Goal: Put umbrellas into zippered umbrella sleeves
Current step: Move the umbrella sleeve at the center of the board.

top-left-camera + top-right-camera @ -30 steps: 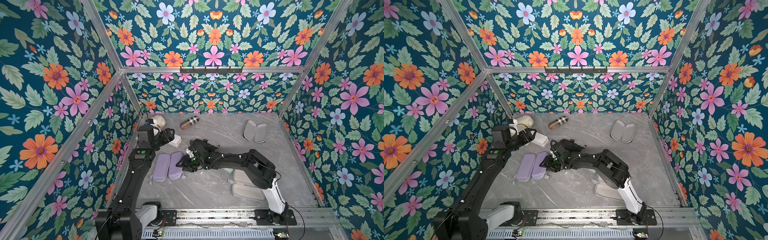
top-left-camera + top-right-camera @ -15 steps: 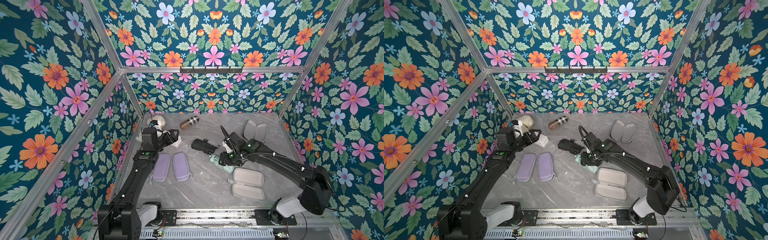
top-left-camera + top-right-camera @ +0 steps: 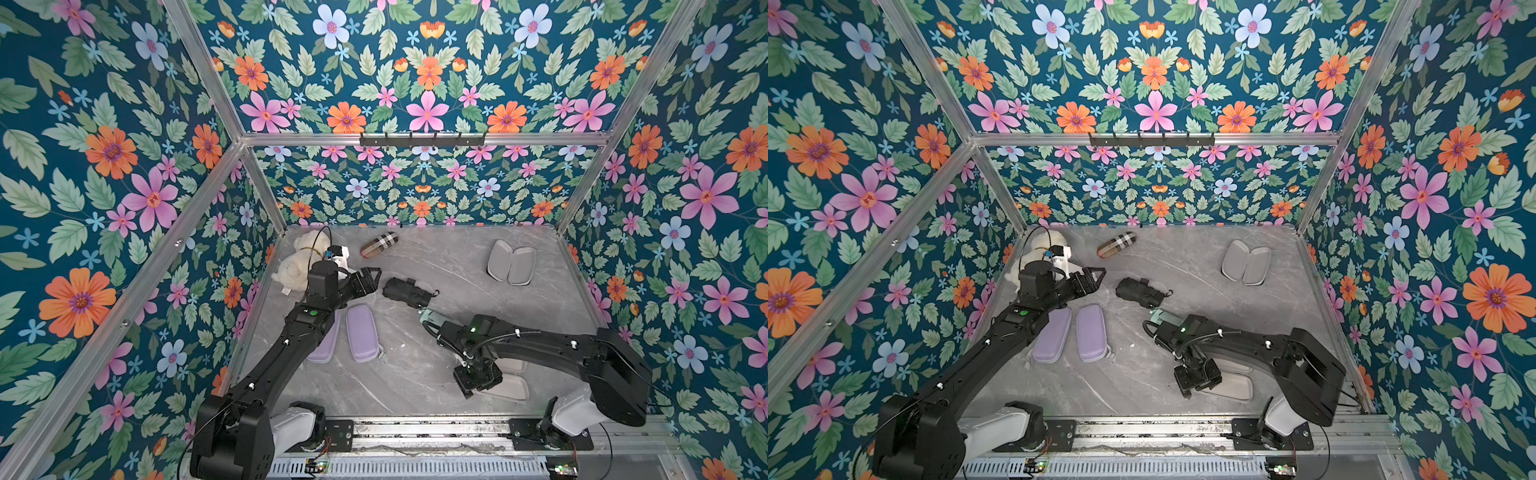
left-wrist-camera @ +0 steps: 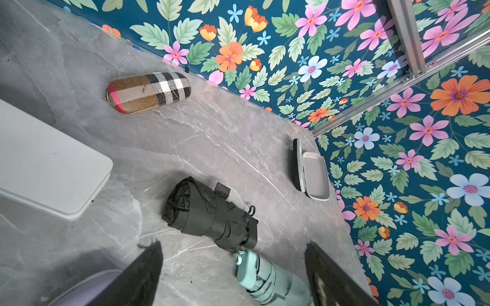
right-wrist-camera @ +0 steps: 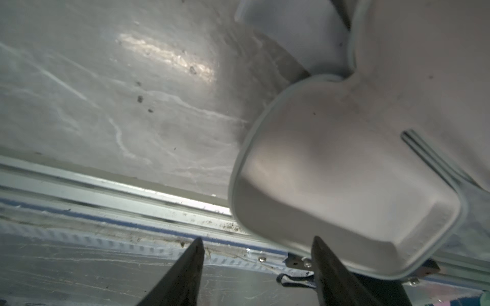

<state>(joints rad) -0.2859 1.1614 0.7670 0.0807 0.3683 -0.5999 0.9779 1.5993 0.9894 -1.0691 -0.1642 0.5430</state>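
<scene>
A black umbrella (image 3: pixel 407 293) (image 3: pixel 1140 293) (image 4: pixel 209 214) lies mid-table. End to end with it lies a mint green umbrella (image 3: pixel 430 318) (image 4: pixel 267 278), partly under my right arm. My left gripper (image 3: pixel 372 276) (image 3: pixel 1096 276) hangs open just left of the black umbrella, holding nothing. Two shut lavender sleeves (image 3: pixel 362 338) (image 3: pixel 1052 340) lie side by side below it. One open sleeve (image 3: pixel 510 264) (image 4: pixel 314 174), grey inside, rests at the back right. Another open sleeve (image 3: pixel 505 386) (image 5: pixel 344 185) lies front right, where my right gripper (image 3: pixel 469 388) (image 5: pixel 254 270) stands open at its end.
A tan plaid capsule (image 3: pixel 379 245) (image 4: pixel 148 91) lies near the back wall. A white plush toy (image 3: pixel 299 262) sits in the back left corner. A white box (image 4: pixel 47 169) lies beside my left gripper. The metal rail (image 3: pixel 415 432) runs along the front edge.
My right arm has drawn back from the lavender sleeves and the black umbrella to the front right sleeve. My left gripper has swung right, toward the black umbrella, which lies still.
</scene>
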